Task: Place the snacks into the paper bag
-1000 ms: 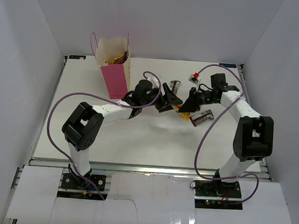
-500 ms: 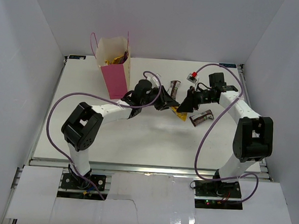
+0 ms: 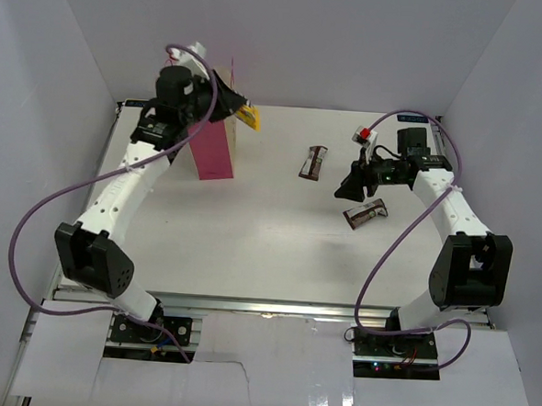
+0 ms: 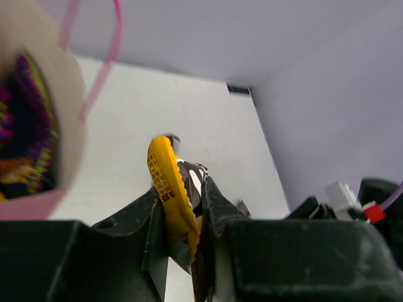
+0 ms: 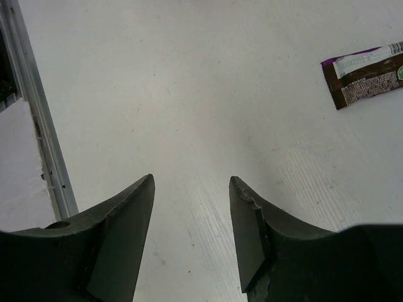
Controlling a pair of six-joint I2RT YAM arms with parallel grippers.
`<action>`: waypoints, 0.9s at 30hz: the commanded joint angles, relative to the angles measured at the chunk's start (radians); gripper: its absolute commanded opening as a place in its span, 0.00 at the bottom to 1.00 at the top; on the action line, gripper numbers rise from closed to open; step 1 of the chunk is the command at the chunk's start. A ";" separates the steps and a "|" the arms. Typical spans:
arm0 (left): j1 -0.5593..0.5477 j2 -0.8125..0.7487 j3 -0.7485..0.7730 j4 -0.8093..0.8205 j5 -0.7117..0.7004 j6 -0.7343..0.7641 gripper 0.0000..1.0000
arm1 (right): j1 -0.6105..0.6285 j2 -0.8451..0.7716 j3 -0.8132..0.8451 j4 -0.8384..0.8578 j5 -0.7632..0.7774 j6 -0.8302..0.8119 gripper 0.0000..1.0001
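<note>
Snack bagging, part done: one yellow packet (image 3: 249, 119) in hand by the bag mouth.
I have the left gripper (image 4: 182, 195) clamped on it, just beside the paper bag's (image 3: 212, 149) open top, not yet over it; wrappers (image 4: 25, 126) already lie inside. My right gripper (image 5: 191, 182) hangs spread and empty above the table (image 3: 251, 229). Two dark brown bars (image 3: 315, 162) (image 3: 365, 213) remain there.

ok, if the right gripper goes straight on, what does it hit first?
Likely just the table. Nothing lies ahead of the open right gripper; the brown bar sits off to one side.
</note>
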 commanded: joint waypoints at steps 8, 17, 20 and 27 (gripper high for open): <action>0.108 0.153 0.408 -0.202 -0.316 0.266 0.25 | -0.014 0.002 -0.015 -0.020 0.045 -0.045 0.57; 0.107 0.413 0.649 -0.194 -0.501 0.406 0.26 | -0.034 -0.009 -0.021 -0.022 0.082 -0.061 0.57; 0.108 0.437 0.649 -0.177 -0.518 0.424 0.33 | -0.040 -0.011 -0.025 -0.023 0.091 -0.068 0.57; 0.104 0.434 0.622 -0.174 -0.466 0.409 0.79 | -0.040 -0.002 -0.031 -0.046 0.118 -0.107 0.57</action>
